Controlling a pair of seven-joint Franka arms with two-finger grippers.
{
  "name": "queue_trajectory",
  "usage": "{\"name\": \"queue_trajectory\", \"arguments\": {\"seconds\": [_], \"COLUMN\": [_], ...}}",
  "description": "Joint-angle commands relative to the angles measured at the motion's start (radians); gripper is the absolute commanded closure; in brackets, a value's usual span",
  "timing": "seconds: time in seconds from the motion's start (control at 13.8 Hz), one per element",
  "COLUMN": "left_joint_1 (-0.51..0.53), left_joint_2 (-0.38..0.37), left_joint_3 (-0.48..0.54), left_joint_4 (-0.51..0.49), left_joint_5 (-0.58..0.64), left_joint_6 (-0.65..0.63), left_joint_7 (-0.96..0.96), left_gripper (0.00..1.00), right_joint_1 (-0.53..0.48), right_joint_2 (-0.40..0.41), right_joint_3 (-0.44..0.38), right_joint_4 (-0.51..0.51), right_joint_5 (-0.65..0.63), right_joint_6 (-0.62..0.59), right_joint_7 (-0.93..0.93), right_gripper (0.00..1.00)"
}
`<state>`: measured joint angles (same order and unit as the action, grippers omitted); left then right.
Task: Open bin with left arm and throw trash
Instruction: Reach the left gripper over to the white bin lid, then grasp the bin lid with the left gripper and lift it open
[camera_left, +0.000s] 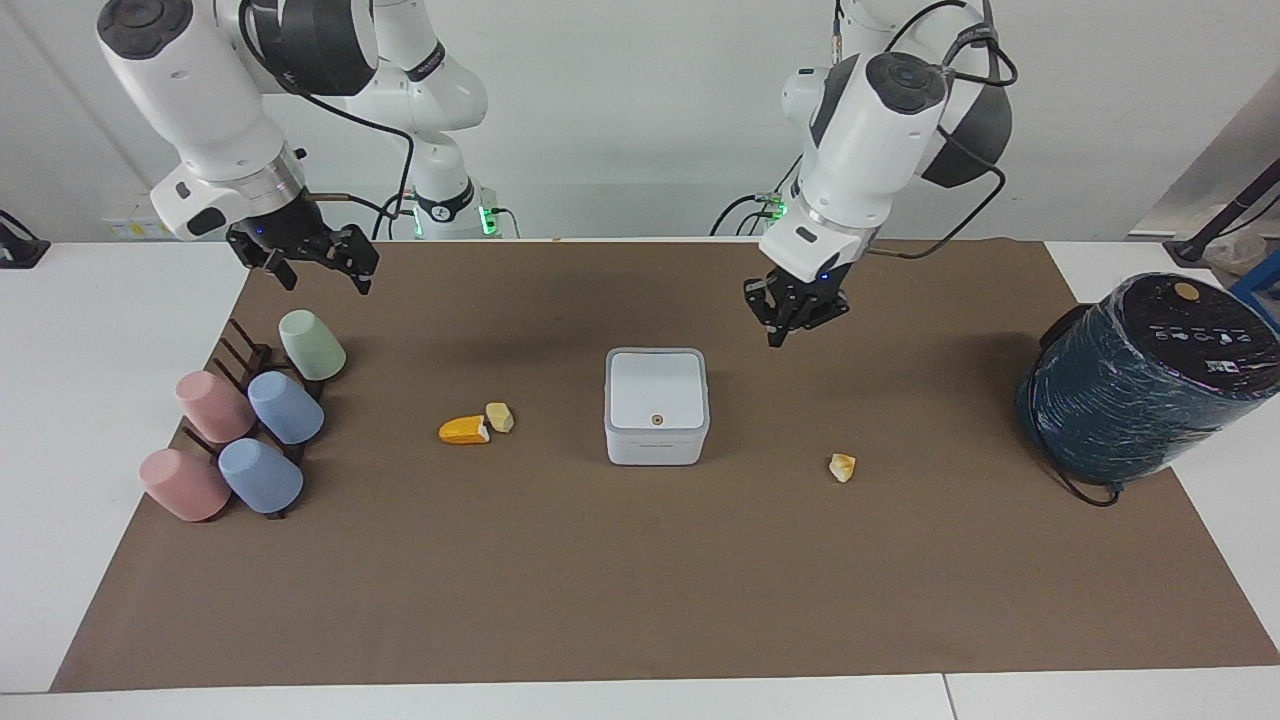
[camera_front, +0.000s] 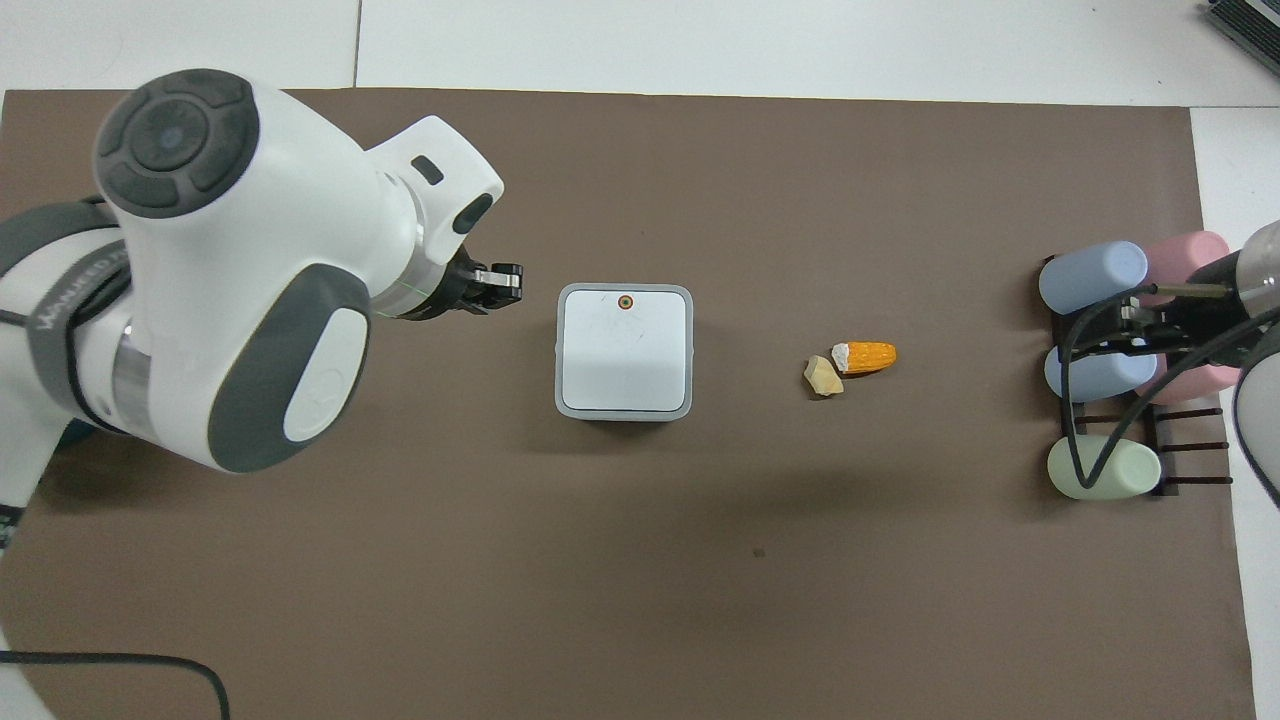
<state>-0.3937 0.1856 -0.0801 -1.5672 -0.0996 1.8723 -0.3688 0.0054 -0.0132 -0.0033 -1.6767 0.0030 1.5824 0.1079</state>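
The white bin stands mid-mat with its lid shut and its round button on the lid; it also shows in the overhead view. My left gripper hangs shut and empty over the mat, just beside the bin toward the left arm's end; it also shows in the overhead view. An orange wedge and a pale chunk lie together beside the bin toward the right arm's end. Another pale chunk lies toward the left arm's end. My right gripper waits open over the cup rack.
Several pastel cups lie on a dark rack at the right arm's end. A large dark teal wrapped cylinder stands at the left arm's end. The brown mat covers the table.
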Motion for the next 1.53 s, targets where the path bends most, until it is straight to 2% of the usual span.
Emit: {"name": "queue_trajectory", "arguments": {"seconds": [0.0,0.44,0.65,1.45], "left_joint_1": [-0.031,-0.129,-0.191,-0.235], "left_joint_2": [0.021,0.072,0.139,0.161], "left_joint_3": [0.014,0.017,0.017,0.016], "left_joint_4": [-0.001,-0.001,0.018,0.01], "left_joint_5": [-0.015,-0.005,0.046,0.046], "left_joint_6": [0.065,0.113,0.126,0.182], "left_joint_7": [-0.052,-0.111,-0.174,-0.211], "left_gripper": [1.0,1.0,1.0,1.0], "right_joint_1": [-0.01,-0.01,-0.01,-0.01], "right_joint_2": [-0.014,-0.014,-0.014,-0.014], "right_joint_3": [0.008,0.008,0.008,0.006], "right_joint_4": [-0.009,-0.009,-0.009,-0.009], "right_joint_5": [0.005,0.005,0.005,0.005], "right_joint_6": [-0.005,-0.005,-0.005,-0.005], "right_joint_7": [-0.01,-0.01,-0.01,-0.01], "right_gripper": [0.0,0.0,0.0,0.0]}}
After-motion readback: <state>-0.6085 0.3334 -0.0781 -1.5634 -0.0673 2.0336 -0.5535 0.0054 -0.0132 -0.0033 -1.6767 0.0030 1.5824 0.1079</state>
